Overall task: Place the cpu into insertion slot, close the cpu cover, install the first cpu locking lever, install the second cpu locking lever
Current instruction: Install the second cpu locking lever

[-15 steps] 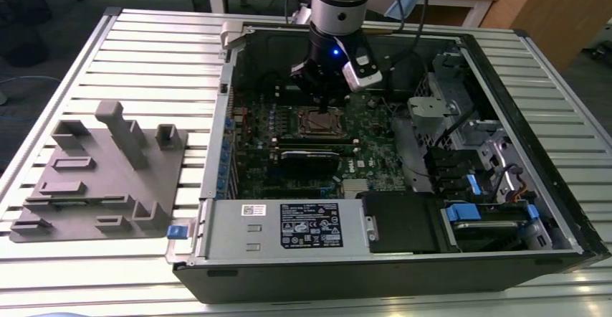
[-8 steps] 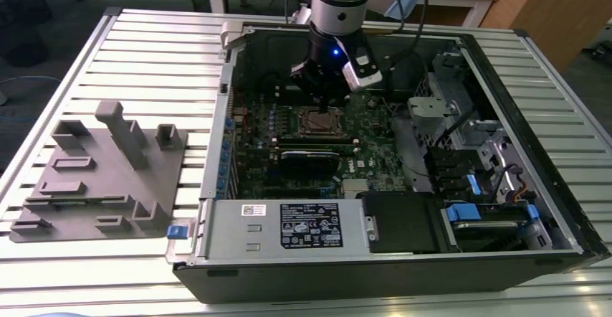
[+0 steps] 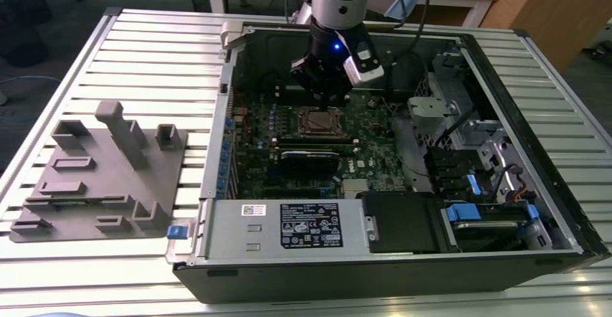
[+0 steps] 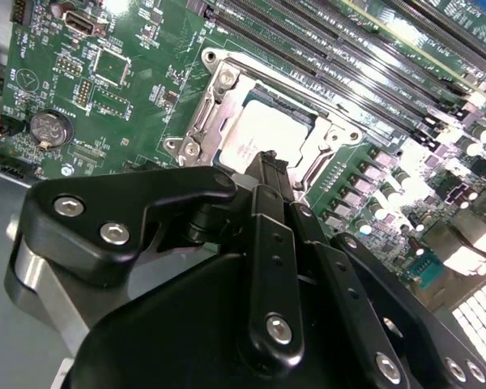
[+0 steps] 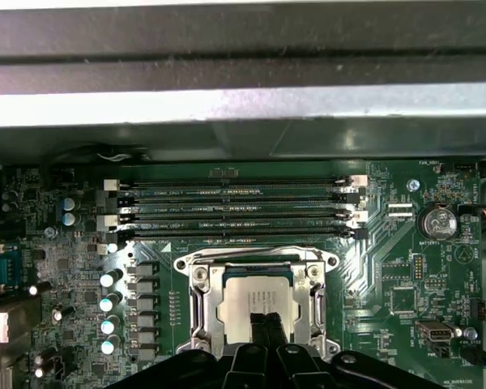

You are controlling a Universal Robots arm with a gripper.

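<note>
The cpu [image 5: 247, 300], a silvery square chip, lies flat in the insertion slot [image 4: 285, 104], whose dark edge shows around it. The silver cpu cover [image 5: 201, 301] rests down around the chip's edges in both wrist views. My gripper [image 5: 263, 322] hangs just above the chip's near edge, its black fingers [image 4: 263, 174] pressed together with nothing between them. In the exterior view the gripper [image 3: 320, 95] stands inside the open computer case, directly above the cpu [image 3: 319, 122]. I can make out the locking levers.
Long black memory slots [image 5: 235, 207] run beside the socket, close to the case wall [image 5: 243, 105]. A coin battery [image 5: 439, 220] and capacitors [image 5: 109, 304] flank it. A black card [image 3: 308, 156], the power supply [image 3: 287, 224] and drive bays [image 3: 478, 181] fill the case. A grey fixture [image 3: 100, 170] sits on the table.
</note>
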